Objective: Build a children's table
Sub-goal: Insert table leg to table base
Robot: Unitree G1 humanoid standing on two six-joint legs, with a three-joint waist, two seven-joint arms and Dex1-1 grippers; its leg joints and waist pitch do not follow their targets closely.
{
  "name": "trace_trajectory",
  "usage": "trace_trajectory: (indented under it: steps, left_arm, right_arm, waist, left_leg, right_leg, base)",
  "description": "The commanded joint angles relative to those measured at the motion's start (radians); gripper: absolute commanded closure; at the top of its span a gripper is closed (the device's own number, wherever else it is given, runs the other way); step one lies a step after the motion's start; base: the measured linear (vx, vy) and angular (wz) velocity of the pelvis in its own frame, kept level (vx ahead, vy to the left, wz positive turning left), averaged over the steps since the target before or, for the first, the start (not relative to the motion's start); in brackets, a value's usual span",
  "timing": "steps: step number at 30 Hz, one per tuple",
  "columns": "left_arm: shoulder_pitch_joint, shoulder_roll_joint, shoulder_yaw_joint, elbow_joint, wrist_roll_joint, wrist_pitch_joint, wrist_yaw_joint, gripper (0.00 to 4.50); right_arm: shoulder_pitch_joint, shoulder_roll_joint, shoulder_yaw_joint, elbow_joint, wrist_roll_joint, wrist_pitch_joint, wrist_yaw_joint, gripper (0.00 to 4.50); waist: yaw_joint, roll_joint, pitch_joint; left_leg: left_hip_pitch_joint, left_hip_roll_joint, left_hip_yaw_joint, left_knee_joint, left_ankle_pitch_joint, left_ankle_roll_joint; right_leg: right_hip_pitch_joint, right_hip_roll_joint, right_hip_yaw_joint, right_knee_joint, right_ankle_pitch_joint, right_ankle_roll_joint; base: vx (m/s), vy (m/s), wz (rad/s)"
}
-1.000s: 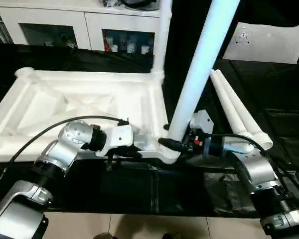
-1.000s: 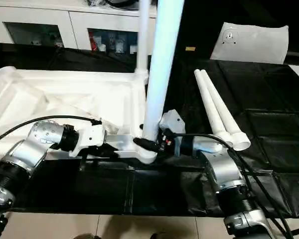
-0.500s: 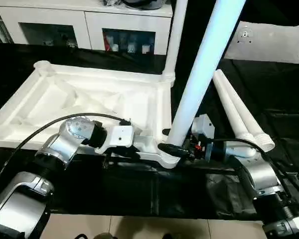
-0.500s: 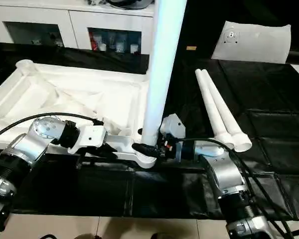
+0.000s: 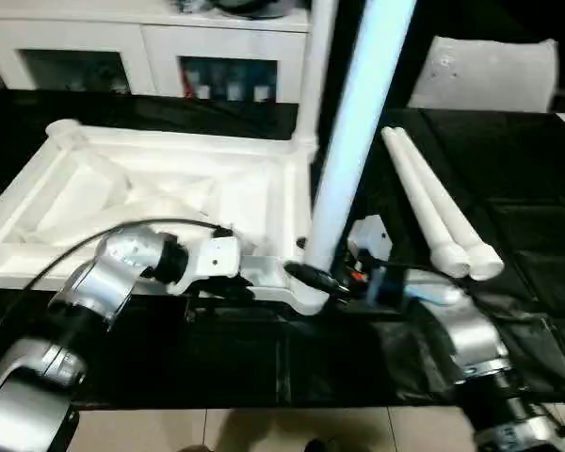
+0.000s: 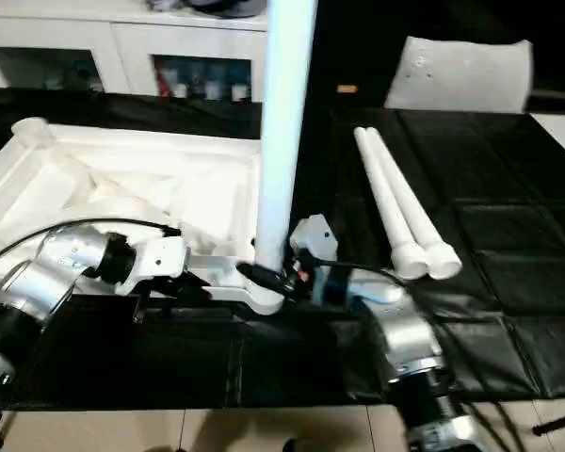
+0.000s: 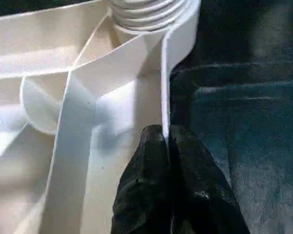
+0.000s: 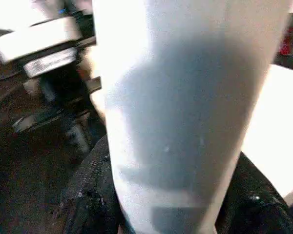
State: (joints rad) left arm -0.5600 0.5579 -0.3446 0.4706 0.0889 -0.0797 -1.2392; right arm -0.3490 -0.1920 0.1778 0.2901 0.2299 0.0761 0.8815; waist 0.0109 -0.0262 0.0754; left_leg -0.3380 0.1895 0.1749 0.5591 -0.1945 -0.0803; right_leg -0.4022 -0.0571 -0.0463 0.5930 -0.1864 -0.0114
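Since a second ago the top (image 5: pixel 151 193) has swung a little on the desk (image 5: pixel 508 188): its far left corner socket sat lower and further left then, and the far edge now runs less level. The camera has also shifted, so part of that change is only the view. The near leg (image 5: pixel 353 141), tilted to the right at that time, now stands closer to upright over the near right corner socket (image 5: pixel 306 297).

The left end effector (image 7: pixel 167 146) is pinched narrow on the top's thin near wall, one black finger on each side of it, just beside the socket's ringed collar. The right end effector (image 8: pixel 171 209) holds the near leg low down, its fingers (image 8: pixel 88 195) closed around the leg's foot, right above the socket.

A second leg (image 5: pixel 311 71) stands in the far right corner socket. Two more legs (image 5: pixel 433 212) lie side by side, touching, on the black desk to the right of the top. The top lies ribbed side up.
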Motion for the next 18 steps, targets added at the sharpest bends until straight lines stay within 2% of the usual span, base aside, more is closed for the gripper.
trace_trajectory:
  steps: [1,2,3,4,5,6,7,8,9,10,11,12,14,16,18]
  left_arm:
    - [0.036,-0.007,0.025,-0.069,0.020,0.083,0.103,4.50]
    - [0.087,-0.016,0.047,-0.150,0.023,0.155,0.146,4.50]
    - [0.087,-0.016,0.047,-0.150,0.023,0.155,0.146,4.50]
    - [0.205,-0.100,0.078,-0.326,0.029,0.335,0.262,4.50]
    - [0.210,-0.105,0.079,-0.333,0.029,0.343,0.267,4.50]
    - [0.228,-0.139,0.076,-0.365,0.032,0.384,0.303,4.50]
    - [0.232,-0.149,0.074,-0.374,0.033,0.396,0.313,4.50]
    - [0.236,-0.172,0.069,-0.394,0.038,0.427,0.339,4.50]
    - [0.238,-0.187,0.065,-0.407,0.042,0.447,0.356,4.50]
    - [0.224,-0.215,0.050,-0.402,0.070,0.456,0.392,4.50]
    - [0.216,-0.225,0.043,-0.398,0.084,0.461,0.406,4.50]
    - [0.213,-0.228,0.041,-0.394,0.086,0.460,0.410,4.50]
    - [0.207,-0.231,0.032,-0.395,0.099,0.465,0.416,4.50]
    - [0.213,-0.228,0.032,-0.416,0.118,0.492,0.418,4.50]
    - [0.214,-0.221,0.031,-0.427,0.123,0.512,0.424,4.50]
  right_arm:
    - [0.027,0.017,0.028,0.100,-0.061,0.040,-0.072,2.60]
    - [0.018,0.036,0.010,0.121,-0.072,0.028,-0.130,2.60]
    - [0.018,0.036,0.010,0.121,-0.072,0.028,-0.130,2.60]
    - [-0.008,0.091,-0.036,0.175,-0.094,0.006,-0.282,2.60]
    - [-0.009,0.094,-0.038,0.177,-0.096,0.005,-0.290,2.60]
    - [-0.015,0.109,-0.046,0.187,-0.099,0.000,-0.326,2.60]
    - [-0.016,0.114,-0.047,0.190,-0.100,-0.001,-0.335,2.60]
    - [-0.019,0.123,-0.050,0.196,-0.103,-0.005,-0.354,2.60]
    - [-0.021,0.129,-0.052,0.200,-0.104,-0.007,-0.366,2.60]
    - [-0.024,0.142,-0.056,0.208,-0.108,-0.014,-0.390,2.60]
    - [-0.025,0.148,-0.058,0.212,-0.110,-0.017,-0.400,2.60]
    - [-0.026,0.149,-0.058,0.214,-0.111,-0.017,-0.403,2.60]
    - [-0.027,0.155,-0.061,0.224,-0.112,-0.019,-0.412,2.60]
    - [-0.031,0.161,-0.064,0.239,-0.116,-0.027,-0.420,2.60]
    - [-0.033,0.163,-0.067,0.248,-0.117,-0.030,-0.427,2.60]
  waist:
    - [0.001,0.008,-0.020]
    - [-0.010,0.008,-0.015]
    - [-0.015,0.010,-0.011]
    - [-0.027,0.004,-0.019]
    - [-0.036,0.008,-0.017]
    - [-0.042,0.007,-0.012]
    - [-0.044,0.011,-0.013]
    - [-0.048,0.002,-0.015]
    - [-0.048,0.007,-0.015]
    - [-0.047,0.002,-0.017]
    - [-0.049,-0.003,-0.015]
    - [-0.045,-0.004,-0.014]
    - [-0.043,-0.006,-0.014]
    - [-0.042,-0.007,-0.011]
    - [-0.044,-0.005,-0.012]
  left_leg:
    - [0.003,0.042,-0.027,-0.074,-0.407,-0.008]
    - [-0.002,0.042,-0.032,-0.078,-0.415,-0.012]
    - [-0.005,0.040,-0.035,-0.080,-0.431,-0.012]
    - [0.000,0.043,-0.039,-0.079,-0.453,-0.020]
    - [-0.008,0.045,-0.042,-0.086,-0.438,-0.026]
    - [-0.017,0.043,-0.045,-0.090,-0.449,-0.019]
    - [0.001,0.040,-0.042,-0.083,-0.487,-0.014]
    - [0.001,0.037,-0.040,-0.080,-0.485,-0.007]
    - [0.002,0.039,-0.041,-0.082,-0.489,-0.008]
    - [0.005,0.041,-0.037,-0.083,-0.487,-0.003]
    - [0.005,0.038,-0.033,-0.082,-0.495,0.005]
    - [0.010,0.033,-0.032,-0.078,-0.497,0.012]
    - [0.005,0.032,-0.035,-0.079,-0.486,0.018]
    - [0.009,0.031,-0.036,-0.078,-0.502,0.016]
    - [0.009,0.032,-0.041,-0.081,-0.524,0.011]
  right_leg:
    - [0.014,-0.088,0.049,-0.111,-0.672,-0.103]
    - [0.013,-0.088,0.047,-0.112,-0.695,-0.094]
    - [0.012,-0.085,0.042,-0.115,-0.715,-0.087]
    - [0.015,-0.090,0.039,-0.118,-0.737,-0.072]
    - [0.020,-0.090,0.036,-0.110,-0.693,-0.093]
    - [0.023,-0.084,0.028,-0.119,-0.699,-0.084]
    - [0.007,-0.079,0.031,-0.127,-0.699,-0.082]
    - [0.007,-0.079,0.032,-0.130,-0.686,-0.084]
    - [0.008,-0.080,0.034,-0.125,-0.662,-0.093]
    - [0.007,-0.076,0.035,-0.125,-0.620,-0.102]
    - [0.003,-0.073,0.035,-0.131,-0.617,-0.097]
    - [-0.001,-0.075,0.036,-0.136,-0.650,-0.086]
    - [0.003,-0.079,0.036,-0.140,-0.688,-0.067]
    - [-0.003,-0.079,0.032,-0.146,-0.719,-0.053]
    - [0.001,-0.080,0.026,-0.149,-0.724,-0.044]
  base:
    - [0.000,0.000,0.00]
    - [0.000,0.000,0.00]
    - [0.000,0.000,0.00]
    - [0.000,0.000,0.00]
    - [-0.043,0.042,-0.19]
    - [-0.025,0.055,-0.19]
    - [-0.025,0.055,-0.19]
    - [0.000,0.000,0.00]
    - [0.000,0.000,0.00]
    - [0.000,0.000,0.00]
    - [0.000,0.000,0.00]
    - [0.000,0.000,0.00]
    - [0.000,0.000,0.00]
    - [0.000,0.000,0.00]
    - [0.000,0.000,0.00]
